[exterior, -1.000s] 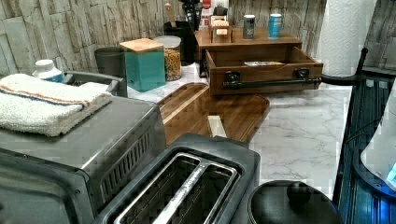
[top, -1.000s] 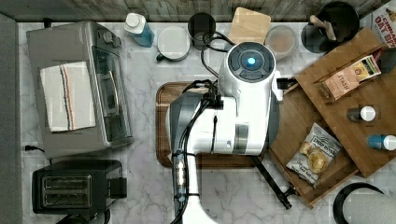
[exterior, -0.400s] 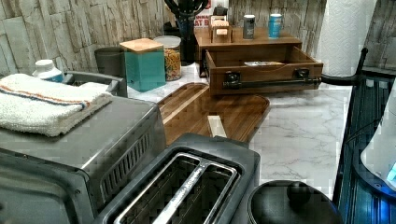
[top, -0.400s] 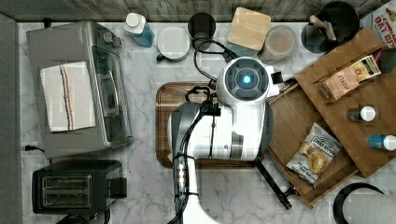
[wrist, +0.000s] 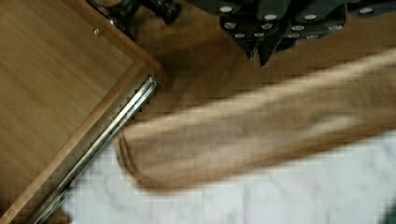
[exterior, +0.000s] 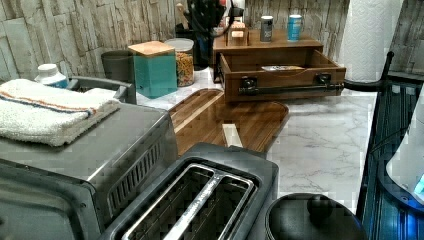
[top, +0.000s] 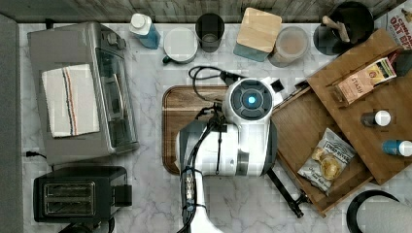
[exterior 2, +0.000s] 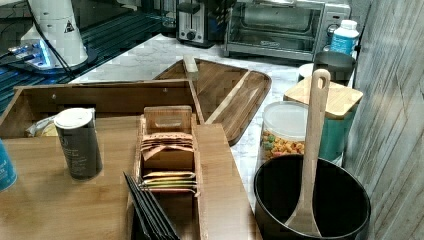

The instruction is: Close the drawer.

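Drawer (top: 311, 131) is seen still pulled open at the top view's right, a chip bag (top: 326, 161) inside. Since a second ago the arm has been shifted downward toward its front; hand (wrist: 261, 46) fingers seem together, though blurred, so pushing appears near.

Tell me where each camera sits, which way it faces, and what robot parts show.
Top view: overhead, straight down; the arm covers part of the serving tray beside the open drawer.
Left view: low behind the toaster, facing the drawer's handle.
Right view: behind the top board, facing the toaster oven; the base shows.
Wrist view: down past the hand at the drawer's corner.
Left and right views share tray and drawer, from opposite ends.
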You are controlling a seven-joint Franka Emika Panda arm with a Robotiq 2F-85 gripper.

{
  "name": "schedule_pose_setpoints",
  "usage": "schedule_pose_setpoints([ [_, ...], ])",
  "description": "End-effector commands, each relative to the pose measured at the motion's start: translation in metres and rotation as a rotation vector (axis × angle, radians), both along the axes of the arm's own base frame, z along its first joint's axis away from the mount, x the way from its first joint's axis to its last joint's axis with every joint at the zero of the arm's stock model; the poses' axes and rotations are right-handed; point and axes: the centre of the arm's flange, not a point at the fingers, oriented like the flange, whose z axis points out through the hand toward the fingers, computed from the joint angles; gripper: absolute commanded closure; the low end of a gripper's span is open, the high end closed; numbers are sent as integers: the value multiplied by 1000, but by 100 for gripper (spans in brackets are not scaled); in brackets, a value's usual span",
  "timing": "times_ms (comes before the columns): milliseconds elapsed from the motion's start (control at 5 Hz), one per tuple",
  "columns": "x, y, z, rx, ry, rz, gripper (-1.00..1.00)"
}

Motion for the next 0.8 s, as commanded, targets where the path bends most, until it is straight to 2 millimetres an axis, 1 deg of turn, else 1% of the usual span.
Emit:
schedule_pose_setpoints([
  [200, -58, 17, -68, 62, -36, 117, 100],
  [400, -79, 15, -83, 67, -56, 146, 100],
  [600, -89, 0, -89, 56, -29, 222, 100],
  [800, -104, -24, -95, 27, -3, 295, 100],
])
